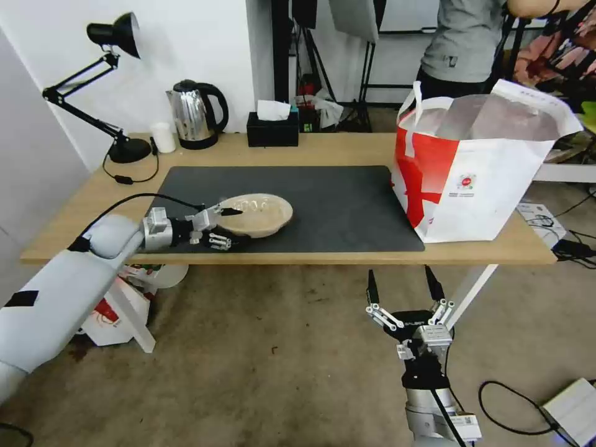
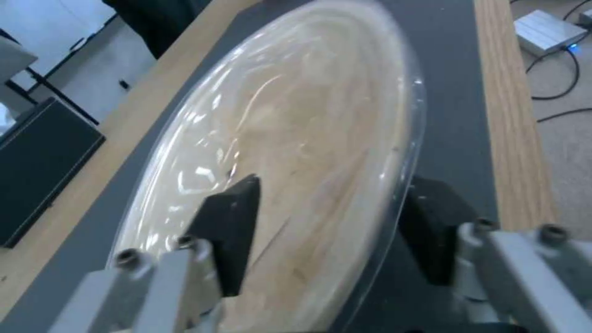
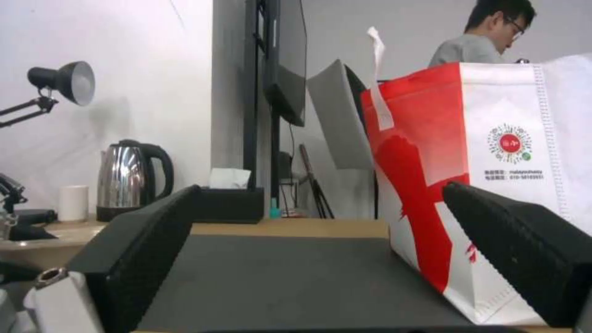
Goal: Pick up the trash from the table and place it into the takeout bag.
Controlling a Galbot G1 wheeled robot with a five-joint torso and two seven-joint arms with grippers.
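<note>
- Head view: the beige pulp bowl (image 1: 257, 214) lies on the table (image 1: 347, 149), on the mat's left part; the takeout bag (image 1: 478, 161) stands open at the right, well apart. The left claw (image 1: 225, 225) straddles the bowl's rim, not lifted. The right claw (image 1: 402, 290) hangs spread below the table edge.
- Left wrist view: pads (image 2: 231, 226) bracket the film-covered rim, seemingly not yet clamped.
- Right wrist view: the bag's round red logo (image 3: 510, 143) has small print beneath, unreadable.

1. Beige pulp bowl (image 1: 257, 214): matt fibre under glossy clear film.
2. Bench (image 1: 347, 148): light wood grain; mat (image 1: 335, 205) dark, matt.
3. Takeout bag (image 1: 478, 180): woven-look cloth, foil lining.
4. Kettle (image 1: 194, 113): polished metal.
</note>
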